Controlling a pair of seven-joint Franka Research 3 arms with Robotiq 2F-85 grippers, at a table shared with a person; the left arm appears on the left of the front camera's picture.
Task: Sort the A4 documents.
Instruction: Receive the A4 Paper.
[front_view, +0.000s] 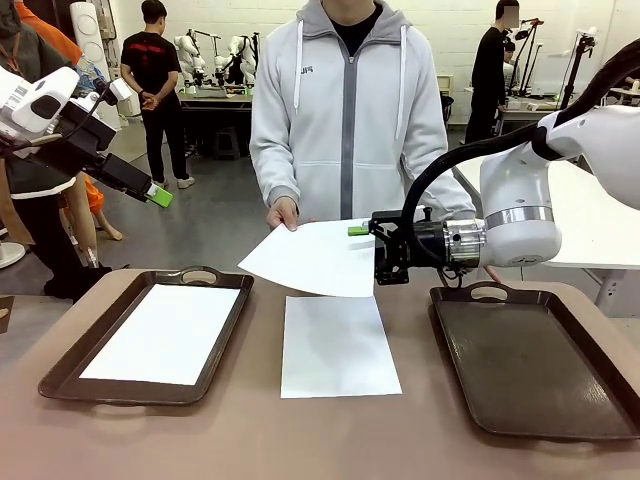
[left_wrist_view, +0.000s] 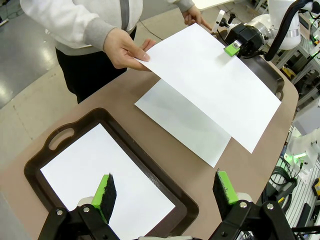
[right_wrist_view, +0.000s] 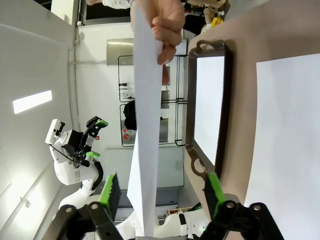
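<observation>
A person's hand (front_view: 283, 213) holds one of the A4 documents (front_view: 315, 258), a blank white sheet, in the air above the table's middle. My right gripper (front_view: 362, 236) is at that sheet's right edge. In the right wrist view the sheet (right_wrist_view: 145, 150) runs edge-on between the green pads (right_wrist_view: 110, 190), with a gap on each side, so the jaws are open. A second sheet (front_view: 335, 345) lies flat on the table. A third sheet (front_view: 165, 332) lies in the left tray (front_view: 60, 378). My left gripper (front_view: 158, 195) hangs open high over that tray (left_wrist_view: 55, 140), holding nothing.
A dark brown handled tray (front_view: 530, 360) with nothing in it sits at the right of the brown table. The person stands at the far edge, their other hand (left_wrist_view: 195, 17) near my right arm. White tables and other people are farther back.
</observation>
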